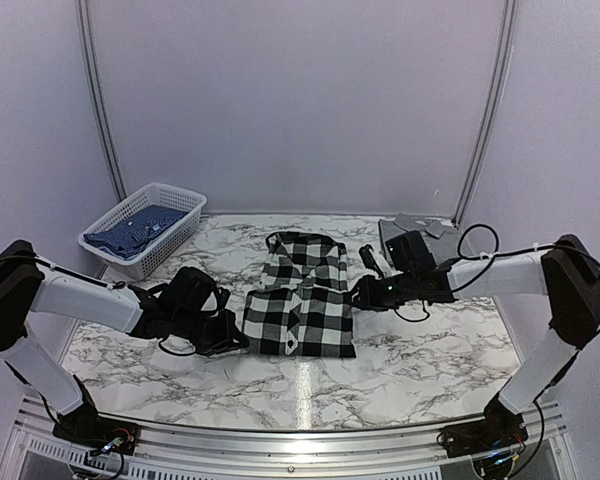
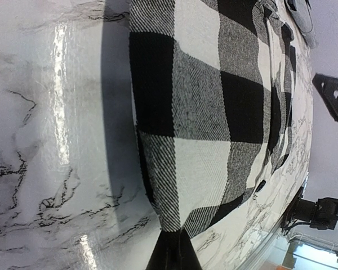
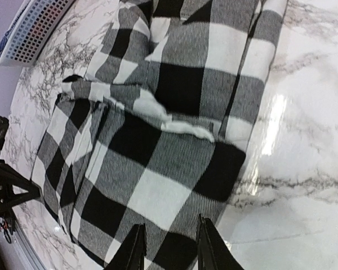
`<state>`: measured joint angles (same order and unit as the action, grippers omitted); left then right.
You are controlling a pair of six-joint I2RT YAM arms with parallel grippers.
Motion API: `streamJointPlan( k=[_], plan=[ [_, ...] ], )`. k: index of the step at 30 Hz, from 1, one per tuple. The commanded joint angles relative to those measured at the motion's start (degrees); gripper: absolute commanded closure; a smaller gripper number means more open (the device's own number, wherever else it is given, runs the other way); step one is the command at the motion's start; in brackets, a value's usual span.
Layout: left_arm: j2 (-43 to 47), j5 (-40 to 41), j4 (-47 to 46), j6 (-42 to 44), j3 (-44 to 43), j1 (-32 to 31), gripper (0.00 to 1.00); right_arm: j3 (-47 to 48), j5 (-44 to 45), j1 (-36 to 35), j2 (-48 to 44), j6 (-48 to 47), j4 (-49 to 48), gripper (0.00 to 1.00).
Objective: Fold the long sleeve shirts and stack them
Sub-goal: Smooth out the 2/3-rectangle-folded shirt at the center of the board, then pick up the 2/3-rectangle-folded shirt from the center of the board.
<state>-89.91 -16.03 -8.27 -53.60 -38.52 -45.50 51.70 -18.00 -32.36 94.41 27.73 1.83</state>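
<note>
The shirt [image 1: 300, 300] lies only partly folded in the middle of the tabletop [image 1: 410, 365], collar toward the far edge and hem toward the near edge. Its sleeves are tucked in, with one fold showing across the checks in the right wrist view.

The left gripper [image 1: 225, 335] sits low on the tabletop just beside the shirt's near left corner. Its jaws are pressed together into a single dark wedge, the tip right at the cloth's edge; whether any cloth is caught there I cannot tell.

The right gripper [image 1: 363, 293] is at the shirt's right edge, about halfway along it. Its jaws stand a little apart – a narrow gap – over the checked cloth, pinching nothing.

A white basket [image 1: 175, 240] stands at the far left corner with blue cloth [image 1: 135, 230] inside. A grey folded garment [image 1: 425, 225] lies at the far right corner – well apart from the shirt.
</note>
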Motion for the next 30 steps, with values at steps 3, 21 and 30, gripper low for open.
streamJointPlan(
  k=[3,21,30],
  plan=[
    [0.7,-0.7,1.4,0.2,-1.5,-0.5,1.00,-9.3,2.1,-5.4,-8.4,-1.1,4.8,0.72],
    [-0.3,-0.8,2.3,0.6,-2.7,-0.6,1.00,-17.3,8.2,-13.6,-11.6,-1.6,4.2,0.71],
    [-0.4,-0.7,2.6,0.7,-3.0,-0.7,1.00,-17.0,9.3,-14.5,-10.4,-1.5,3.6,0.71]
  ],
)
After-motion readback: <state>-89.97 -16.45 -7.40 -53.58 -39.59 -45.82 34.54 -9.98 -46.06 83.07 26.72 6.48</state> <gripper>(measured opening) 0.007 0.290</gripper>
